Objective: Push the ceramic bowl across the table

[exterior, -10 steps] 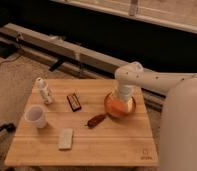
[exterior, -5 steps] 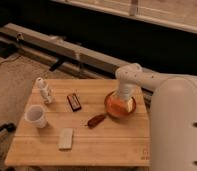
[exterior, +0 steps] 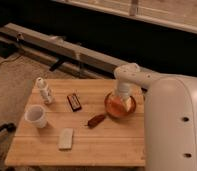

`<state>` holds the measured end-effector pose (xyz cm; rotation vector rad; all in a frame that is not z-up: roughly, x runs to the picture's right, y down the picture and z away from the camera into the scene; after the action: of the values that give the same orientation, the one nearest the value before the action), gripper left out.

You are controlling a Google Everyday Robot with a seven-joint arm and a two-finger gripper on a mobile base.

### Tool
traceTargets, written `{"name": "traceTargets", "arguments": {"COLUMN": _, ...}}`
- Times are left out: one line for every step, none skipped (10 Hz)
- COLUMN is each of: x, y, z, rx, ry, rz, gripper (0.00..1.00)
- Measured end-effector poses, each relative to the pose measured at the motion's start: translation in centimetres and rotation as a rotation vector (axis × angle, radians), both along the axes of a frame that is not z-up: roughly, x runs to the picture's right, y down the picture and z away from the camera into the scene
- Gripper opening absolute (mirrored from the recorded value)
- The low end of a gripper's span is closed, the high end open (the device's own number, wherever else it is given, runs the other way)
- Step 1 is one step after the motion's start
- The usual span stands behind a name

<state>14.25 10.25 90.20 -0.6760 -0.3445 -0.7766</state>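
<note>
The ceramic bowl [exterior: 117, 109], shallow, glossy orange with a darker rim, sits on the right side of the light wood table [exterior: 102, 142], near its far right edge. My gripper [exterior: 123, 101] comes down from the white arm [exterior: 164, 107] into the bowl, at the bowl's far right part. The arm's wrist hides the bowl's back rim.
A white cup [exterior: 36, 116] stands at the table's left. A small white bottle [exterior: 43, 90] stands behind it. A dark flat bar [exterior: 74, 101] lies mid-table, a reddish-brown piece [exterior: 96, 120] lies just left of the bowl, and a pale flat block [exterior: 66, 138] lies near the front.
The white arm fills more of the right side and covers the table's right front corner. The bowl and gripper stay at nearly the same spot.
</note>
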Motion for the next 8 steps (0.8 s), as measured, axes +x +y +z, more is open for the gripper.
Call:
{"name": "traceTargets", "arguments": {"x": -0.2, "y": -0.2, "z": 0.3, "rx": 0.001, "ry": -0.008, "rz": -0.005, "gripper": 0.8}}
{"name": "traceTargets", "arguments": {"x": -0.3, "y": -0.5, "z": 0.5, "rx": 0.003, "ry": -0.013, "rz": -0.008, "gripper": 0.8}}
{"name": "traceTargets", "arguments": {"x": -0.5, "y": -0.8, "z": 0.8, "rx": 0.006, "ry": -0.02, "rz": -0.013, "gripper": 0.8}}
{"name": "traceTargets", "arguments": {"x": -0.8, "y": -1.0, "z": 1.1, "rx": 0.004, "ry": -0.028, "rz": -0.02, "gripper": 0.8}}
{"name": "traceTargets", "arguments": {"x": -1.3, "y": -1.6, "z": 1.6, "rx": 0.011, "ry": -0.042, "rz": -0.026, "gripper": 0.8}}
{"name": "traceTargets", "arguments": {"x": -1.7, "y": -1.9, "z": 1.9, "rx": 0.015, "ry": -0.051, "rz": -0.031, "gripper": 0.8}}
{"name": "traceTargets", "arguments": {"x": -2.1, "y": -2.2, "z": 2.4, "rx": 0.015, "ry": -0.062, "rz": -0.038, "gripper": 0.8}}
{"name": "traceTargets", "arguments": {"x": -2.7, "y": -2.5, "z": 2.9, "rx": 0.016, "ry": -0.076, "rz": -0.047, "gripper": 0.8}}
